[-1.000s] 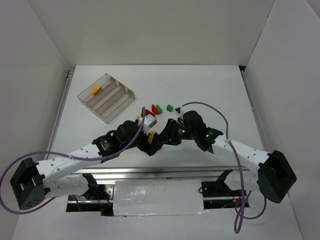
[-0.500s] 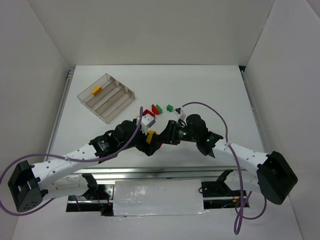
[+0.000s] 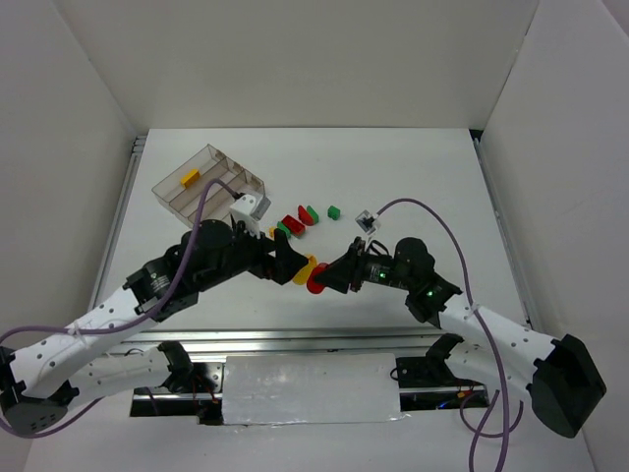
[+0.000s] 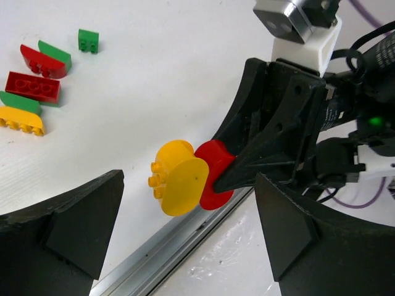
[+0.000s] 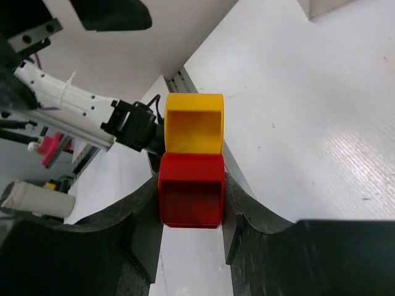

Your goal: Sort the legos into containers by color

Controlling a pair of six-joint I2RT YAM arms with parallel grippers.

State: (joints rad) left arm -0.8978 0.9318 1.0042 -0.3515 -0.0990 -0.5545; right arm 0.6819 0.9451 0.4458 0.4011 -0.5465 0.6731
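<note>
My right gripper (image 5: 191, 206) is shut on a red lego (image 5: 191, 191) that has a yellow lego (image 5: 193, 123) stuck on its far end. In the top view the pair, yellow (image 3: 304, 269) and red (image 3: 316, 281), hangs well above the table in my right gripper (image 3: 330, 278). My left gripper (image 4: 185, 246) is open and empty, its jaws wide apart just short of the yellow lego (image 4: 179, 185). It sits left of the pair in the top view (image 3: 285, 258). The three-compartment tray (image 3: 224, 206) stands at the back left with one yellow lego (image 3: 191, 178) in it.
Loose legos lie between the tray and the arms: a red brick (image 3: 293, 223), a red wedge (image 3: 305, 215), green pieces (image 3: 313, 210) (image 3: 334, 210) and a yellow one (image 3: 273, 231). The left wrist view shows them too (image 4: 32, 86). A metal rail (image 3: 295, 339) runs along the front edge.
Both arms have risen. My left arm moved well up with open jaws. My right arm rose a little and turned, keeping the red and yellow pair.
</note>
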